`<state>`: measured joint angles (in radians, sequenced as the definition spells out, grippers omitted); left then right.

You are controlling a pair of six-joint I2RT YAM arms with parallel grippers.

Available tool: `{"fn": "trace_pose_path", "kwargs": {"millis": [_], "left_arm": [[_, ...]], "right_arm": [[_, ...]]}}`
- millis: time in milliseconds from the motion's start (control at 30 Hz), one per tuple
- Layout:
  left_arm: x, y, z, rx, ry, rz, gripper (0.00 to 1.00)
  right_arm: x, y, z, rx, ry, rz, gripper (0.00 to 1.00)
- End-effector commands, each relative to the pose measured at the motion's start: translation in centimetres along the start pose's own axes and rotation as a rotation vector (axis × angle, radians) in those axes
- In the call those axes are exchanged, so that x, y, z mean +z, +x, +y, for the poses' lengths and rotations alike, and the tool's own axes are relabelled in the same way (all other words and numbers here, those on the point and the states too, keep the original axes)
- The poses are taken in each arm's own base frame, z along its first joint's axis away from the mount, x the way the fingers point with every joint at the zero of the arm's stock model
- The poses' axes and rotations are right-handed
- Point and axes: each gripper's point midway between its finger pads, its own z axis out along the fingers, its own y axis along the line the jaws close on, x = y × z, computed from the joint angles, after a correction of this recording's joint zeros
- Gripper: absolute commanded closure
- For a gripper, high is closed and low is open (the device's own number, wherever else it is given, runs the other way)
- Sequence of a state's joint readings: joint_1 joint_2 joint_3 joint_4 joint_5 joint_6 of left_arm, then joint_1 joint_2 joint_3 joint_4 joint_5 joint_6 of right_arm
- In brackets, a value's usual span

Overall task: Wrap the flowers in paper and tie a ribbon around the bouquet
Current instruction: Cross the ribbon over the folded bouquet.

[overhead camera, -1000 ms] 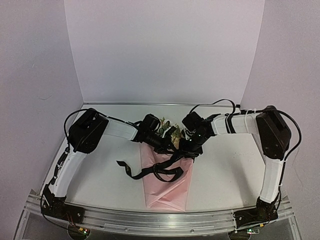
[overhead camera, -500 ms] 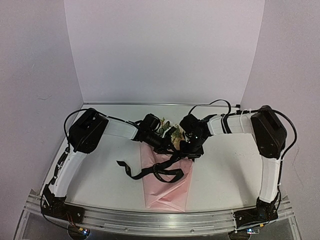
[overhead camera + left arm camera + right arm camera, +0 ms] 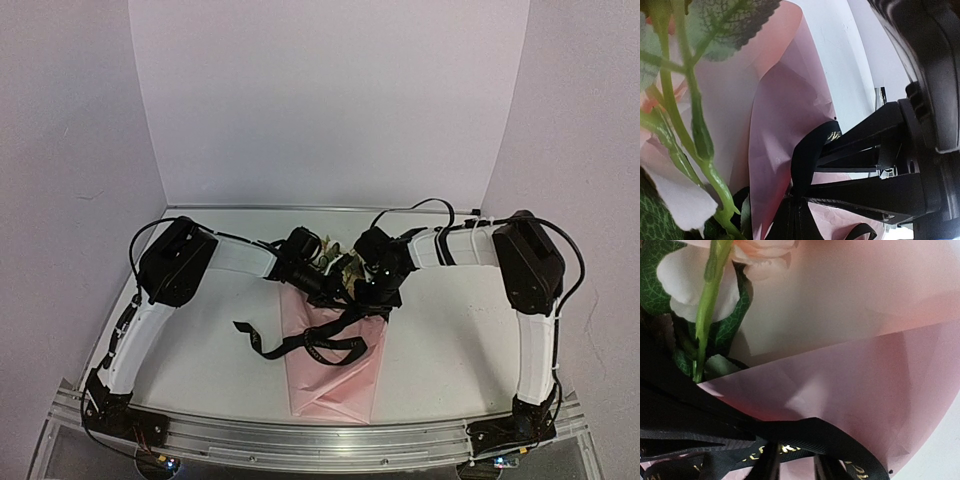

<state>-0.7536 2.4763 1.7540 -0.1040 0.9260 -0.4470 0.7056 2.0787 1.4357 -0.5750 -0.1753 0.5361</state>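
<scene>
Lying mid-bench (image 3: 450,340), your bouquet (image 3: 335,365) is a pink paper cone with its narrow end toward the near edge and the black ribbon (image 3: 300,343) looped about it. Both claws crowd its rose heads (image 3: 345,265). The left claw (image 3: 333,287) is clamped closed at the ribbon; for the right claw (image 3: 372,298) you cannot tell.

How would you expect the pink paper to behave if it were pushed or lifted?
Probably floppy: the paper looks thin, with soft folds and creases in the right wrist view. Likely light, so a push may crumple it rather than slide it. The ribbon crossing it may help it keep shape.
</scene>
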Motion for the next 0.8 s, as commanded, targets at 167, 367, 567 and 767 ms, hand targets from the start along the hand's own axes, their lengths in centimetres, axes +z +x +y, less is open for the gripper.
{"fn": "trace_pose_path", "kwargs": {"millis": [167, 367, 567, 767], "left_arm": [[0.8, 3.0, 4.0, -0.115, -0.065, 0.066, 1.00], [0.2, 2.7, 4.4, -0.121, -0.070, 0.055, 1.00], [-0.1, 2.6, 4.7, -0.127, -0.072, 0.049, 1.00], [-0.1, 2.6, 4.9, -0.127, -0.078, 0.046, 1.00]], "right_arm": [[-0.5, -1.0, 1.6, -0.044, -0.052, -0.018, 0.99], [-2.3, -1.2, 1.1, -0.067, -0.032, -0.063, 1.00], [-3.8, -1.0, 0.3, -0.077, -0.006, -0.099, 1.00], [-4.7, -0.5, -0.6, -0.082, 0.017, -0.118, 1.00]]}}
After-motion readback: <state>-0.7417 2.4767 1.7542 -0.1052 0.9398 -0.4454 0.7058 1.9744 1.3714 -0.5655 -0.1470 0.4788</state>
